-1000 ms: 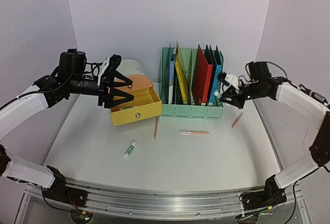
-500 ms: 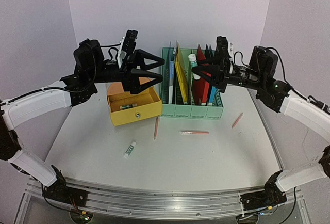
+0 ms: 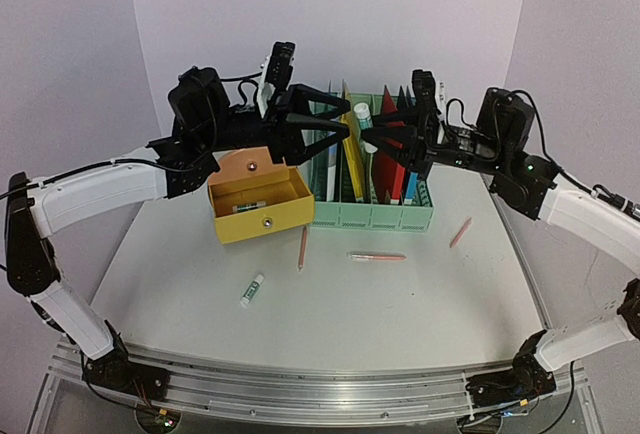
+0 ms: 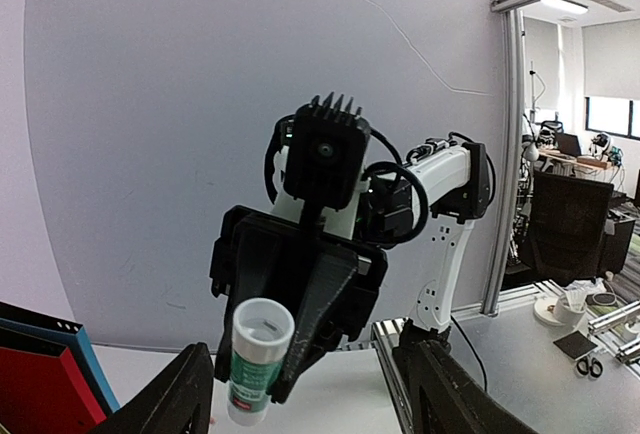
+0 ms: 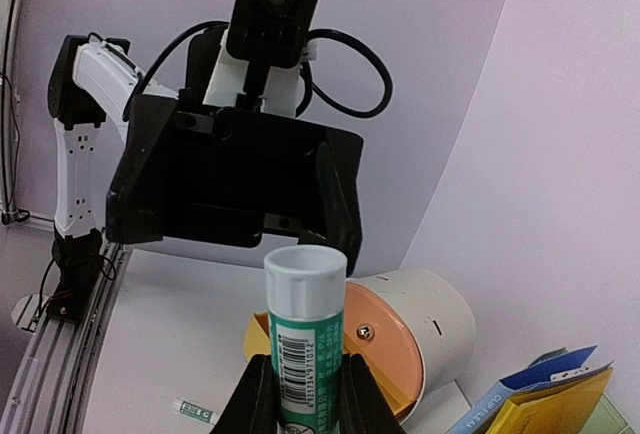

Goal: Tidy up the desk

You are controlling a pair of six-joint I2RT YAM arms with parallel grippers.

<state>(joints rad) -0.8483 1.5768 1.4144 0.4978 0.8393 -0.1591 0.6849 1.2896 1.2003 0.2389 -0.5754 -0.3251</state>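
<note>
Held a glue stick (image 5: pixel 305 324) upright above the green rack (image 3: pixel 372 216) at the back of the desk (image 3: pixel 330 304), with the right gripper (image 5: pixel 304 399) clamped on its lower half and the left gripper (image 3: pixel 340 126) spread apart facing it, apparently for passing toward the open yellow drawer (image 3: pixel 262 216)

glue stick (image 5: pixel 303 342) base cut off, rack (image 3: pixel 378 216) half hidden

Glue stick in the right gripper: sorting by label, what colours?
The glue stick has a white cap and green barcoded label; best in right wrist view.
</note>
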